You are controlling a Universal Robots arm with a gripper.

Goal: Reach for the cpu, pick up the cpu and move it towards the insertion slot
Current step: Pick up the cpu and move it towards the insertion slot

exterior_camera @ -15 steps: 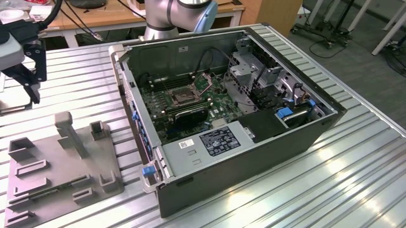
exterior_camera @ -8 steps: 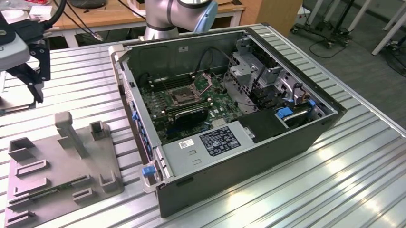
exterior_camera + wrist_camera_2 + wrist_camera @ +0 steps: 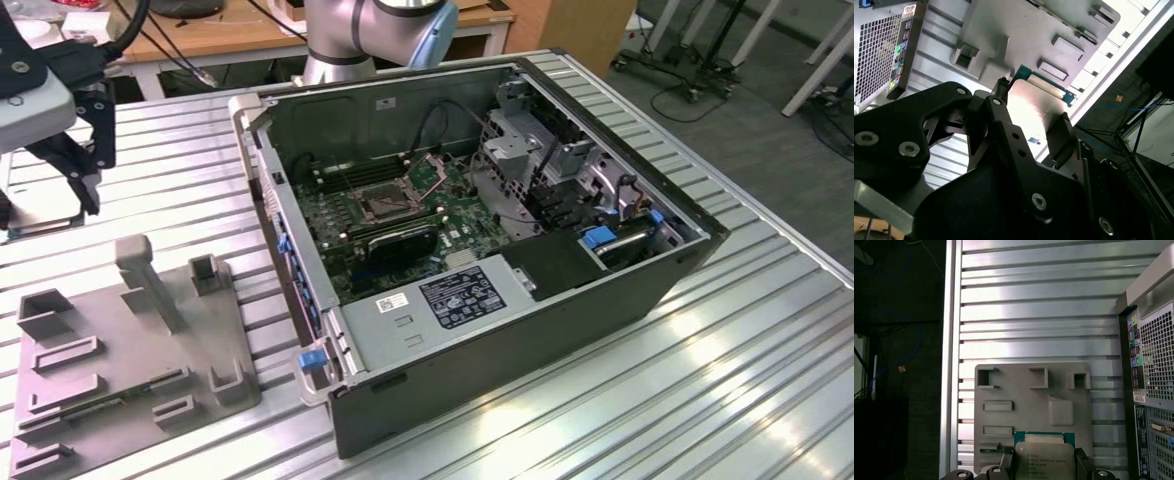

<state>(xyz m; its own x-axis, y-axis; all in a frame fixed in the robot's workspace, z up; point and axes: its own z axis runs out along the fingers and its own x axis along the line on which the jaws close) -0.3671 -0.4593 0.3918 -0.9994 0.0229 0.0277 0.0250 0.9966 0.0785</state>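
The cpu, a pale metal square on a green board, sits between my gripper's black fingers and is held well above the grey plastic tray. In the second wrist view the cpu shows as a bright plate with a green edge, and the gripper is shut on it. In the exterior view my gripper hangs at the far left, above the tray's back end. The insertion slot, a dark socket in a silvery frame, lies inside the open computer case, well to the exterior view's right of the gripper.
The case's raised side wall stands between the gripper and the socket. A grey power supply with a white label fills the case's front. The tray carries upright posts. The ribbed metal table ends in a drop at its edge.
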